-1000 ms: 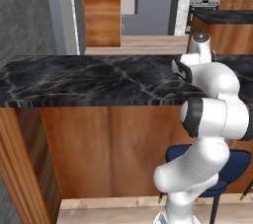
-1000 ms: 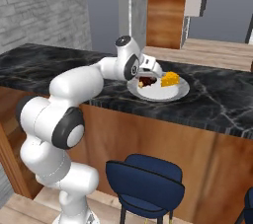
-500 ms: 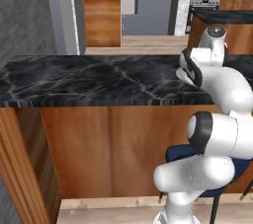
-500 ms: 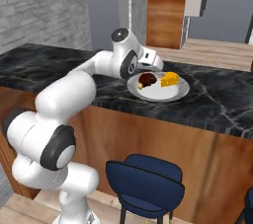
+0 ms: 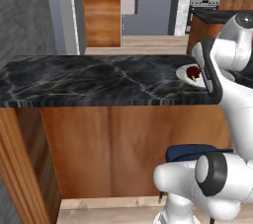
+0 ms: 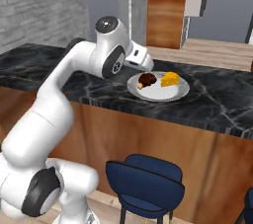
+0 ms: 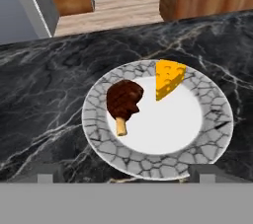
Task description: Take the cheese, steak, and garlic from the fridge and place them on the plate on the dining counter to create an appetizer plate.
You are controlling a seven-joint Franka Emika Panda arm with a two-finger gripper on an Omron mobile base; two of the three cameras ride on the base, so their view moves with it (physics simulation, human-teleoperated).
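The plate (image 7: 207,119) sits in the middle of the hand view, flat on the black marble dining counter (image 7: 44,85), a white centre ringed by a grey crackle-patterned rim. On it, the steak (image 7: 124,100) lies left of centre: a dark reddish-brown lump with a pale bone stub, its long axis running top to bottom of the frame, bone end pointing down toward the lower edge. Just to its right, not quite touching, the cheese (image 7: 168,77) is a yellow-orange wedge at the upper part of the plate, its narrow end pointing down and left toward the plate's middle. The gripper (image 7: 126,174) hangs at the bottom of the hand view, jaws spread wide, nothing between them. In the right base view a navy stool (image 6: 148,181) stands at lower centre, below the counter's wood-panel front.
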